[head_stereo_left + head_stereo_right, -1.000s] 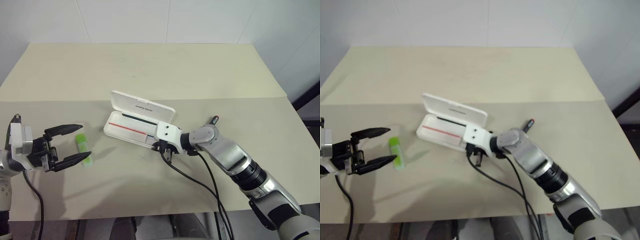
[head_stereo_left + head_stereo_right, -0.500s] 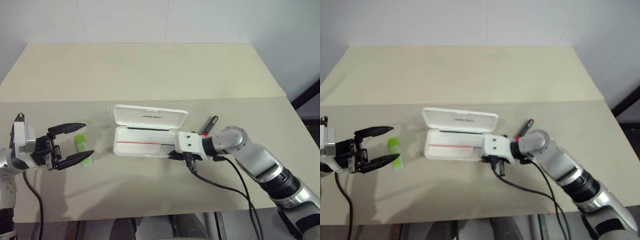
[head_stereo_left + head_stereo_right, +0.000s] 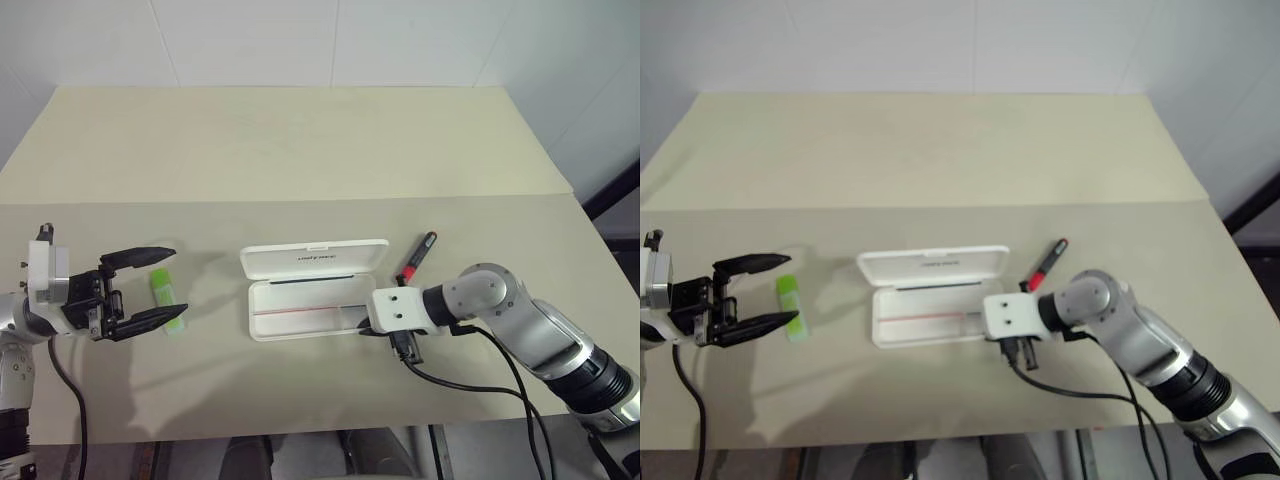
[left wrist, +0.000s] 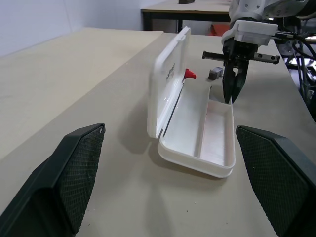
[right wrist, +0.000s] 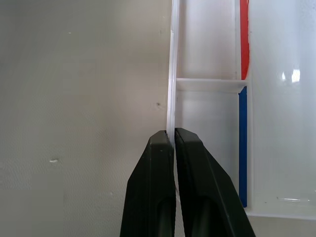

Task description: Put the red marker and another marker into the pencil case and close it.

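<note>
A lab-like room: plain beige table (image 3: 300, 150), white tiled wall (image 3: 330, 40).

Pencil case (image 3: 300, 310) — glossy white plastic (smooth); table (image 3: 300, 150) — matt beige; green marker (image 3: 166, 296) translucent

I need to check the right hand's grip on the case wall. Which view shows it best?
The right wrist view: the right hand is shut on the pencil case front wall. The eye views hide the fingers behind the wrist; the left wrist view shows it from afar.
</note>
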`<control>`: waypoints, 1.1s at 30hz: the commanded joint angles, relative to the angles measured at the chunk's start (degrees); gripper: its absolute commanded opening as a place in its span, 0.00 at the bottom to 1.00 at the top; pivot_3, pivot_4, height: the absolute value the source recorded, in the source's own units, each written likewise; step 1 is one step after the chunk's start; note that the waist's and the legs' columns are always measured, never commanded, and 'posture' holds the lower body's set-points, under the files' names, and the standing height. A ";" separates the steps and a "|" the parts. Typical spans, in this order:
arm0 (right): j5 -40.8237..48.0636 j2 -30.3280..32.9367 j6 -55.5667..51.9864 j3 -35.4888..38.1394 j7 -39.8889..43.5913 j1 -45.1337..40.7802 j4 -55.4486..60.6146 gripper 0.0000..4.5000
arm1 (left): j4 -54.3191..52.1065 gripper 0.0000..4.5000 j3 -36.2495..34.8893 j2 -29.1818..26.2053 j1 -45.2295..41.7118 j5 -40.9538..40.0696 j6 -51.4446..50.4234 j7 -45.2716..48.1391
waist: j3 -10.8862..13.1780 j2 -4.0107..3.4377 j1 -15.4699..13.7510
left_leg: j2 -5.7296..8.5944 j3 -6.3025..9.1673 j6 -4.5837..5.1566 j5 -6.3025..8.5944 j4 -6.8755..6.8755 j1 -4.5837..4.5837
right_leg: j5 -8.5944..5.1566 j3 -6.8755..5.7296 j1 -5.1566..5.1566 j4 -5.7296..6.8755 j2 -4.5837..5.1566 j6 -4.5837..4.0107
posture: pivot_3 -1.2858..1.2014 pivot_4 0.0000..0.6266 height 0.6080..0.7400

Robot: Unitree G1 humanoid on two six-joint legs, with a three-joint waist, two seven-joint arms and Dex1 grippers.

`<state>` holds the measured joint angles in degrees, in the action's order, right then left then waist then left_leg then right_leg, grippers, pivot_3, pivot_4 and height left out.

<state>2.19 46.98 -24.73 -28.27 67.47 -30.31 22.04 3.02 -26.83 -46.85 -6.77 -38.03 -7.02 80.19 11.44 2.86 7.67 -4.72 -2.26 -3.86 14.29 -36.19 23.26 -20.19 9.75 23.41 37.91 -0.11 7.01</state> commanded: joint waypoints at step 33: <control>3.59 -0.27 2.80 7.85 1.51 1.88 1.44 1.00 | 1.47 1.00 4.40 1.17 -4.13 -0.03 0.75 0.34 | 0.00 0.00 -0.40 | 0.01 0.03 0.00 0.00 -0.20 -0.03 | 0.02 0.00 -0.09 0.10 -0.01 0.03 | 0.52 0.24 1.00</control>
<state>4.46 45.72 -21.76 -22.86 68.48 -28.37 22.08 4.57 -22.10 -45.79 -10.47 -37.92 -6.92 80.19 11.44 2.86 7.27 -4.71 -2.23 -3.86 14.29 -36.39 23.23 -20.17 9.75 23.32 38.01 -0.11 7.05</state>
